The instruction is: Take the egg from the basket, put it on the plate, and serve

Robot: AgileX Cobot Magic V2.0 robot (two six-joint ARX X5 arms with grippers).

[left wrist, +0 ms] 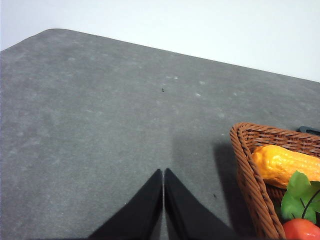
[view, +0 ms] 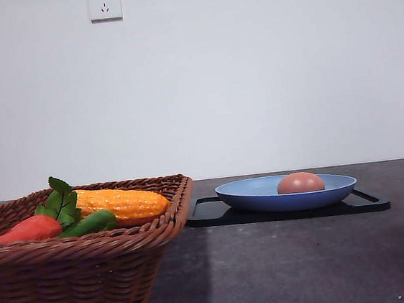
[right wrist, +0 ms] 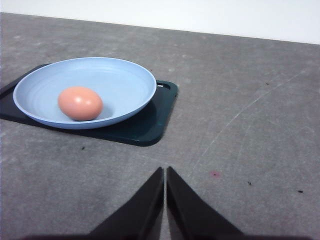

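The pinkish-brown egg [view: 300, 182] [right wrist: 80, 103] lies inside the light-blue plate [view: 250, 193] [right wrist: 120, 82], right of its middle in the front view. The brown wicker basket [view: 77, 273] [left wrist: 252, 170] stands at the front left of the table. My left gripper [left wrist: 163, 172] is shut with nothing in it, over bare table beside the basket's corner. My right gripper [right wrist: 165, 170] is also shut and empty, over the table a short way from the plate.
The plate rests on a flat black tray [view: 295, 212] [right wrist: 145, 130]. In the basket lie a yellow corn cob [view: 121, 203] [left wrist: 285, 165] and an orange-red carrot [view: 26, 229] [left wrist: 300, 230] with green leaves. A white wall stands behind the dark grey table [view: 293, 265].
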